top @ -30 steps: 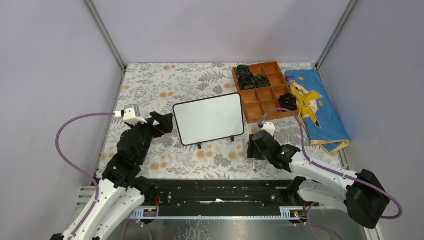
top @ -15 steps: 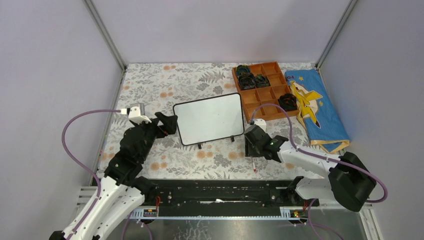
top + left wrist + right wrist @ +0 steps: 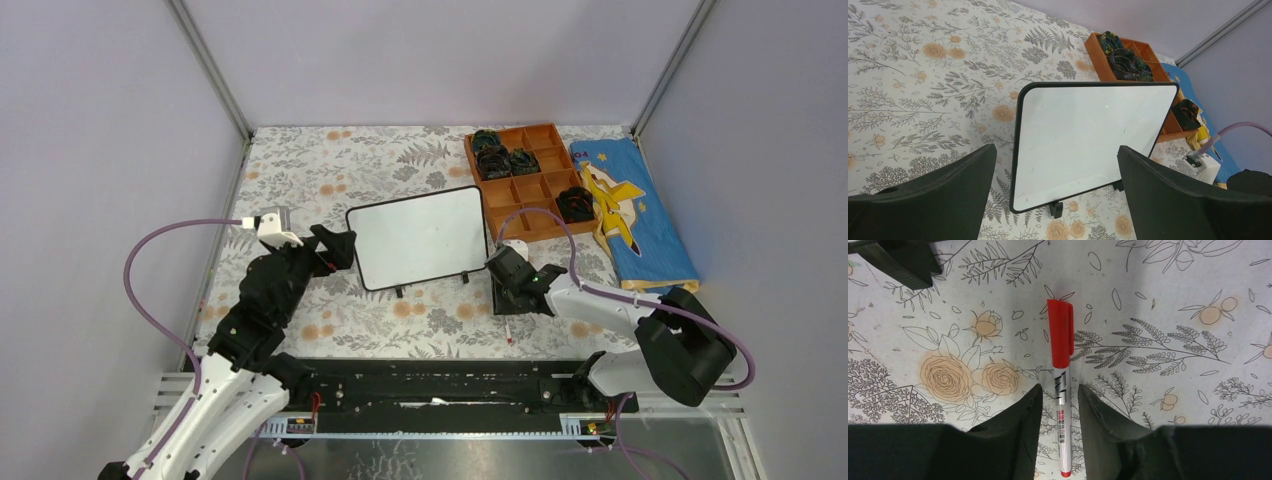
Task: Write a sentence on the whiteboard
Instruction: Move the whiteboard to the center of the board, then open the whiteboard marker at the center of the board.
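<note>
While the whiteboard point(image 3: 418, 237) stands blank at mid-worktop point(image 3: 330, 160), nothing is written. The right tool point(image 3: 1058, 388) straddles the capped red marker point(image 3: 1060, 365) lying flat, jaws just beside it, not yet gripping; the left tool point(image 3: 1055, 148) gapes empty before the whiteboard. Grasping, uncapping and writing remain.

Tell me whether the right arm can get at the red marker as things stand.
Probably yes: the right gripper sits over the red marker, its fingers flanking the barrel with nothing in between.
</note>
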### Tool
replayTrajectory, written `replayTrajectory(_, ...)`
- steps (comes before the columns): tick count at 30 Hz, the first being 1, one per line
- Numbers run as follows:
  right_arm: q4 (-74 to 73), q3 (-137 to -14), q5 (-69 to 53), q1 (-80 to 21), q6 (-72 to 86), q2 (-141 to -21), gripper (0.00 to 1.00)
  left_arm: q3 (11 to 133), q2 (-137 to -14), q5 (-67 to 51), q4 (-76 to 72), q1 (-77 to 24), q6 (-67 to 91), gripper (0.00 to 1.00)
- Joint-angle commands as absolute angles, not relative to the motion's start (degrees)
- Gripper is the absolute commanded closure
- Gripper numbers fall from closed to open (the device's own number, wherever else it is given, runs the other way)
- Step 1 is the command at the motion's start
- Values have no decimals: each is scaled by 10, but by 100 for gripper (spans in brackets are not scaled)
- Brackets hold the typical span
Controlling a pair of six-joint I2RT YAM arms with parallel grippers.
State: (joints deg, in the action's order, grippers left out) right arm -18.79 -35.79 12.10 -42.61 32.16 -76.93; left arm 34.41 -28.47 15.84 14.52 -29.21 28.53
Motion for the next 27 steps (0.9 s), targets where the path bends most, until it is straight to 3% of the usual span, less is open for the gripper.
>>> replayTrajectory(1,-180,-359,97,-421,317,-777,63,359,-277,154,124,-294,273,1)
replayTrajectory(10,-177,-343,87,-421,346,-764,80,359,-275,155,123,-294,274,1)
replayTrajectory(18,-217,-356,97,-421,349,-759,61,359,-276,152,121,-294,275,1)
replayTrajectory(22,-220,-352,90,-421,343,-774,62,359,-272,154,122,-294,274,1)
replayTrajectory(27,-212,-345,77,-421,342,-787,75,359,-269,155,122,-294,274,1)
